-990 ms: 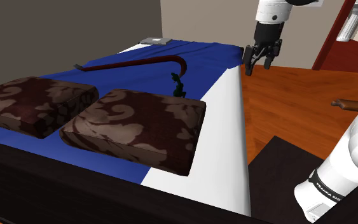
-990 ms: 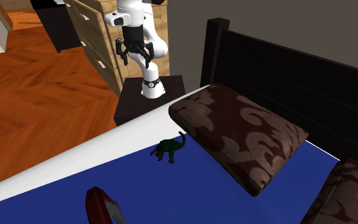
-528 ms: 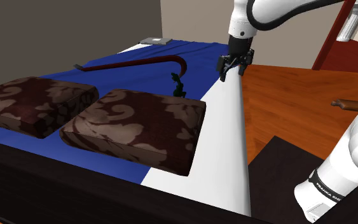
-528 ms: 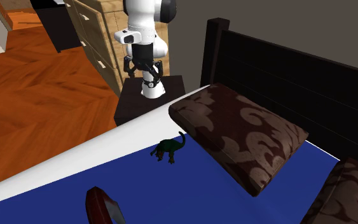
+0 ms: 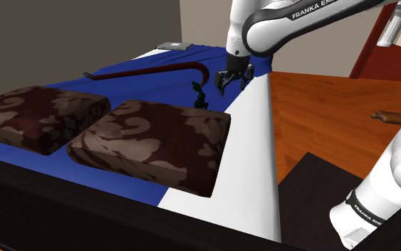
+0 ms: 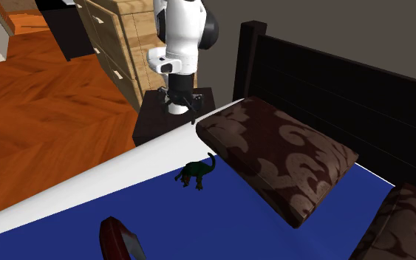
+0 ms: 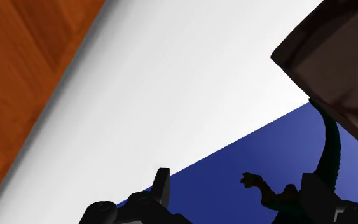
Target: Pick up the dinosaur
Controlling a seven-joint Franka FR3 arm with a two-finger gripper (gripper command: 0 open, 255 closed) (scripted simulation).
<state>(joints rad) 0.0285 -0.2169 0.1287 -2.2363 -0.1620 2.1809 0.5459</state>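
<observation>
A small dark green long-necked dinosaur (image 5: pixel 200 97) stands on the blue bed cover (image 5: pixel 149 85), just beyond the corner of the nearer brown patterned pillow (image 5: pixel 152 141). The second exterior view has the dinosaur (image 6: pixel 196 173) beside that pillow (image 6: pixel 276 155). My black gripper (image 5: pixel 231 80) hangs open above the bed, a little to the shoulder view's right of the dinosaur and apart from it. From the wrist, the fingers (image 7: pixel 163 185) stand wide apart over the blue cover. The dinosaur (image 7: pixel 331 156) shows by one finger, partly hidden by it.
A dark red cane (image 5: pixel 156 71) lies across the blue cover behind the dinosaur. A second brown pillow (image 5: pixel 38 114) lies at the shoulder view's left. A white sheet strip (image 5: pixel 252 142) runs along the bed edge, beside wood floor (image 5: pixel 334 107). A dark nightstand (image 6: pixel 158 122) and headboard (image 6: pixel 332 81) adjoin the bed.
The arm has swung from over the floor to above the bed and come lower, nearing the dinosaur. The fingers stay open. The dinosaur has not moved.
</observation>
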